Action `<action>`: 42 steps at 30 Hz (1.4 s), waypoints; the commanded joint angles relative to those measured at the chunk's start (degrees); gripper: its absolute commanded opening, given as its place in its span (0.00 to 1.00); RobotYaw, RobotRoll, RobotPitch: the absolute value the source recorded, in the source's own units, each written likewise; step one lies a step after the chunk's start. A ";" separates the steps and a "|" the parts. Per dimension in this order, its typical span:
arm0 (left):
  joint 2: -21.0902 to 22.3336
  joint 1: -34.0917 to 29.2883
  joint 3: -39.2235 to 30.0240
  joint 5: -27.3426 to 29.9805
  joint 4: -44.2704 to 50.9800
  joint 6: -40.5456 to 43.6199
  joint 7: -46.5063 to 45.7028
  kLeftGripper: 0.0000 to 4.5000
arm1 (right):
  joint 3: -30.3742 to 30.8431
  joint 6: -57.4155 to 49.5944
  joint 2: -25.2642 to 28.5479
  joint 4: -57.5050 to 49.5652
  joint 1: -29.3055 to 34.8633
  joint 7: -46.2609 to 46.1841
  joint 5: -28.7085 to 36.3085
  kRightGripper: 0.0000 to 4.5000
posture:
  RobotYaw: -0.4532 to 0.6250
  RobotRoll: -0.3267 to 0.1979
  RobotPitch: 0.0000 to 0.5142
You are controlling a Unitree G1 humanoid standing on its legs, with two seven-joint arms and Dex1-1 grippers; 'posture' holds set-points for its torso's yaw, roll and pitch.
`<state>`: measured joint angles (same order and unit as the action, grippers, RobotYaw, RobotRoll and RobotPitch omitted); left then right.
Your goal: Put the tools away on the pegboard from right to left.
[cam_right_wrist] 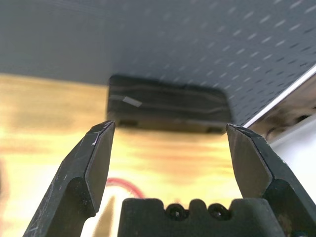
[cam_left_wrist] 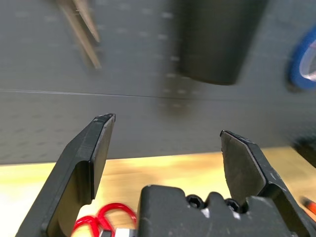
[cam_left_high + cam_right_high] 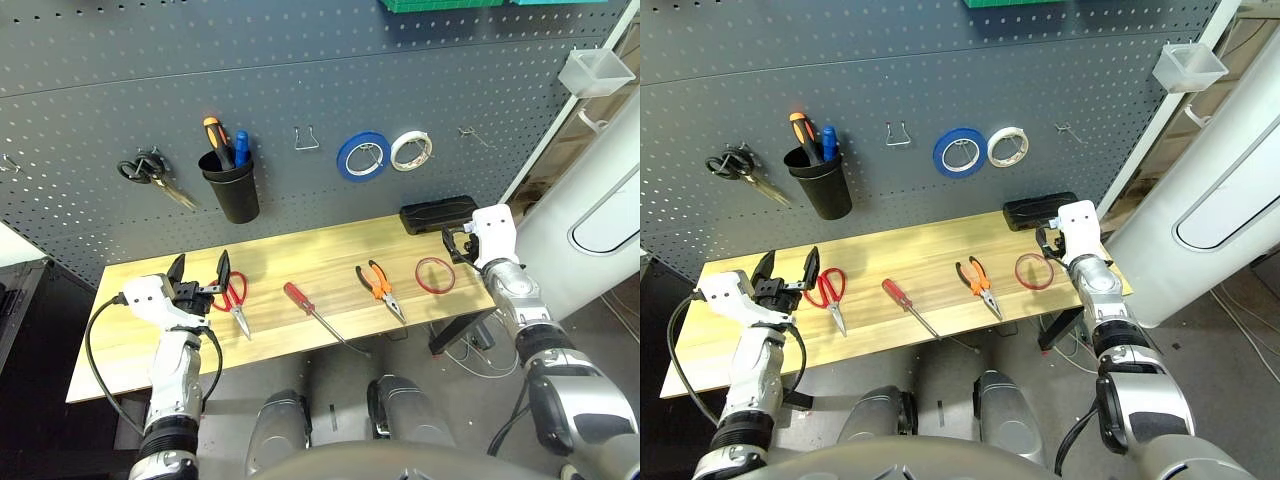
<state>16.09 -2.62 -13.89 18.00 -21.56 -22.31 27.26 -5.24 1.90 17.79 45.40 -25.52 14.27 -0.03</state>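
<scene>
1. Pegboard (image 3: pixel 270 90) first, as the largest thing: it rose behind the tabletop (image 3: pixel 290 245), with a bare hook (image 3: pixel 472 134) to the right of the white tape roll (image 3: pixel 411 150) and another (image 3: pixel 306 140) between the cup (image 3: pixel 232 190) and the blue tape roll (image 3: pixel 362 157).
2. The tabletop carried all four tools, so the work seemed to be at its outset, none of them hung.
3. The right pincer (image 1: pixel 170 125) stood spread wide near the right edge, with nothing in its hold. The left pincer (image 2: pixel 165 125) was also wide apart and empty, towards the left edge.
4. The red-handled screwdriver (image 3: pixel 301 297) lay slanted about midway along, its shaft reaching the front edge.
5. The orange-and-black-handled pliers (image 3: pixel 378 287) lay to its right, jaws towards the front edge.
6. The red-handled scissors (image 3: pixel 237 297) lay just beside the left pincer, nearer the left edge.
7. The thin red ring (image 3: pixel 435 275) lay flat near the front right corner. Working from right to left, it looked to be the first pick: the right pincer needed to lower over its rim, close gently, then carry it up, probably to the rightmost hook.
</scene>
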 commanded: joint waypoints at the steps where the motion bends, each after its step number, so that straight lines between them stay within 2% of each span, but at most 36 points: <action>1: 3.44 -1.38 3.00 2.70 5.56 6.42 8.22 1.00 | 2.06 -16.72 0.85 -9.11 1.14 2.62 0.19 1.00 | 0.36 0.62 0.20; 3: 5.46 -2.19 4.72 3.80 8.55 10.11 12.33 1.00 | 3.13 -28.34 1.20 -14.43 1.41 2.62 -0.47 1.00 | 0.35 0.62 0.24; 6: 8.86 -2.80 7.76 4.38 11.90 14.52 18.57 1.00 | 4.95 -38.53 1.80 -21.35 1.98 5.31 0.35 1.00 | 0.33 0.62 0.33; 10: 12.47 -1.84 10.38 4.50 15.49 19.50 23.36 1.00 | 7.15 -47.69 2.13 -26.41 1.96 7.40 0.68 1.00 | 0.31 0.62 0.43; 13: 13.76 -0.81 11.31 4.37 17.14 21.89 24.83 1.00 | 8.01 -51.07 1.53 -26.65 1.27 7.91 0.89 1.00 | 0.30 0.62 0.46; 19: 16.25 -0.65 12.52 4.75 20.21 26.01 28.20 1.00 | 8.66 -48.76 -1.15 -17.14 -2.33 5.88 -0.05 1.00 | 0.31 0.62 0.48; 29: 15.89 -0.94 12.82 4.45 25.79 29.62 26.73 1.00 | 10.30 -35.85 -5.33 7.71 -11.25 4.75 -2.55 1.00 | 0.37 0.62 0.47; 32: 15.75 -1.48 12.65 4.68 28.39 31.08 25.50 1.00 | 10.49 -32.01 -5.98 14.15 -13.31 3.70 -3.82 0.86 | 0.39 0.62 0.46; 34: 15.76 -2.05 12.55 4.93 30.71 32.42 24.48 1.00 | 10.12 -30.18 -6.21 17.27 -14.30 3.19 -3.99 0.72 | 0.39 0.62 0.44; 38: 15.32 -2.00 12.39 4.86 32.37 33.22 23.13 1.00 | 9.51 -28.10 -6.33 19.03 -15.51 3.05 -3.86 0.36 | 0.39 0.62 0.39; 42: 14.08 0.09 12.29 5.22 31.96 33.57 21.90 1.00 | 8.61 -29.33 -5.14 14.67 -15.28 3.92 -3.01 0.03 | 0.37 0.62 0.36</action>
<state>30.55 -2.75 -1.68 22.79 10.26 10.76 49.57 3.97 -26.08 11.96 61.45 -41.98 17.82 -3.34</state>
